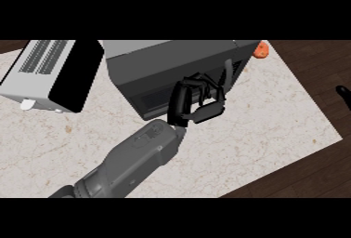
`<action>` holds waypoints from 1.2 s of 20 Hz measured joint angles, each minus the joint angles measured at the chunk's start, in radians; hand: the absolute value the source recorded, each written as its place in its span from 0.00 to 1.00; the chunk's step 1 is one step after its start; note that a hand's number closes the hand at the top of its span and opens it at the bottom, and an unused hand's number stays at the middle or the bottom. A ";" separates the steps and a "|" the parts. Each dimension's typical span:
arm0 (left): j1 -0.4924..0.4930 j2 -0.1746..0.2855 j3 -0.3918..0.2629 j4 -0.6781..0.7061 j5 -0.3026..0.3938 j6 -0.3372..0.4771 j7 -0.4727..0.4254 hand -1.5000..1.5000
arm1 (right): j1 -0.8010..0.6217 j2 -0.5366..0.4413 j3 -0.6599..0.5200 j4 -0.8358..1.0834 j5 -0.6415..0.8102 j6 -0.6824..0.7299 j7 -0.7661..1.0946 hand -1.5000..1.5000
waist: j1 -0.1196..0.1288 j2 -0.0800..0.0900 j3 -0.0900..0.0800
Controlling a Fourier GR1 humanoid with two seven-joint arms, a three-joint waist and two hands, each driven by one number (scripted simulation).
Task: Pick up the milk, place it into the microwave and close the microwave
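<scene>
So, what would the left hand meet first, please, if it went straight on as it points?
The microwave, its dark front: the left hand looks to be right at it, though depth is unclear.

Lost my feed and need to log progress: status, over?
Left hand at microwave front. Right hand at view's right edge. No milk in sight. Nothing in the way.

The light is soft and even; the pale counter (274, 116) looks bright; the microwave (165, 56) looks dark and flat; the wood floor (315, 56) is dim.
</scene>
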 measured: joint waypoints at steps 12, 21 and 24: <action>-0.013 0.000 -0.020 0.015 0.044 -0.011 -0.048 1.00 | -0.025 -0.034 -0.008 -0.007 -0.067 0.007 0.037 0.00 | 0.001 0.004 0.001; -0.023 0.000 -0.035 0.027 0.076 -0.018 -0.075 1.00 | -0.031 -0.063 0.011 -0.015 -0.129 0.046 0.066 0.00 | 0.002 0.005 0.002; -0.024 0.000 -0.038 0.031 0.086 -0.017 -0.085 1.00 | -0.031 -0.073 0.010 -0.015 -0.148 0.050 0.075 0.00 | 0.000 0.004 0.002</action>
